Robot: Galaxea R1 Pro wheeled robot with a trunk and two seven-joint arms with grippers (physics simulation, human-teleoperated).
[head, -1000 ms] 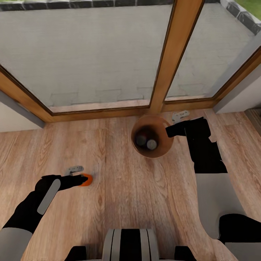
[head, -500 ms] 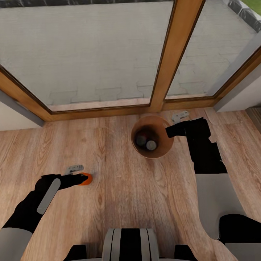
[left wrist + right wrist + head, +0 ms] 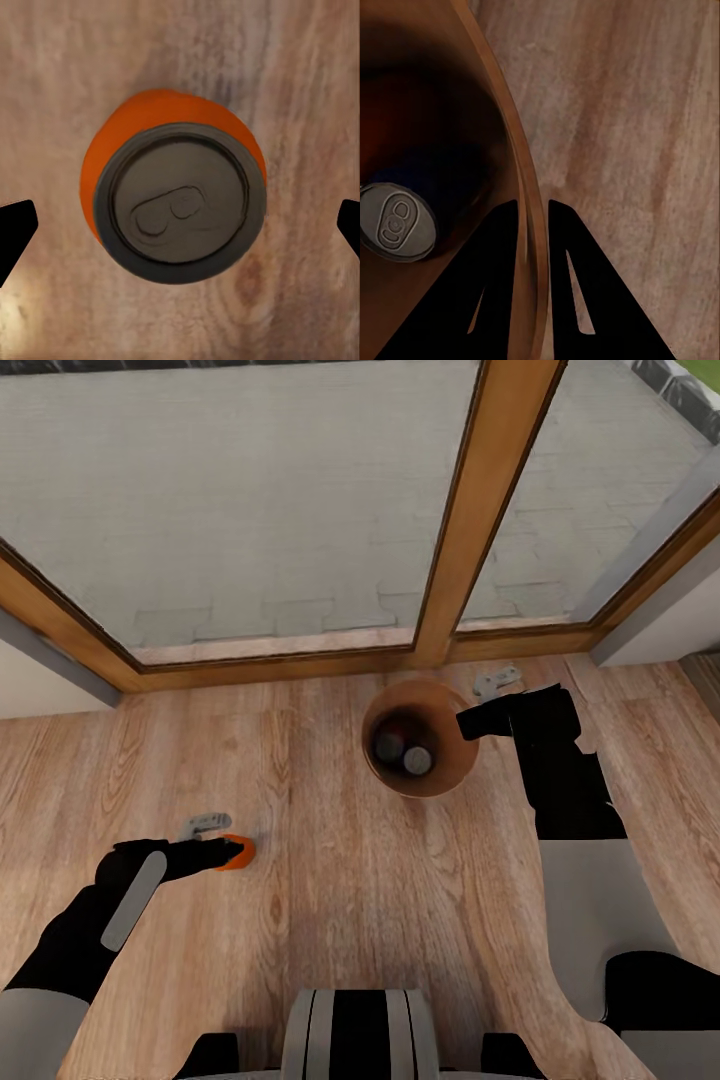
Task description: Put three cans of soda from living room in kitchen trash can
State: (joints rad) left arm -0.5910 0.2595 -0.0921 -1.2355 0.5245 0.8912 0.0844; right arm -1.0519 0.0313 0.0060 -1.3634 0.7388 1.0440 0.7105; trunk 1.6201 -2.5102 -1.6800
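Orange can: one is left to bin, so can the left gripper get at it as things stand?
Probably yes. The left gripper is open right above the orange can, fingers well apart on either side of its upright top, with nothing between them but the can.

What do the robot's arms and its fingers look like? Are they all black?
Mostly. The left arm is black near the hand, with a pale grey oval stripe on top, and turns light grey higher up. The right arm has a blocky black wrist, then a broad light grey segment. The fingers are flat, matte black, pointed wedges with narrow slots cut through them. No cables or writing show.
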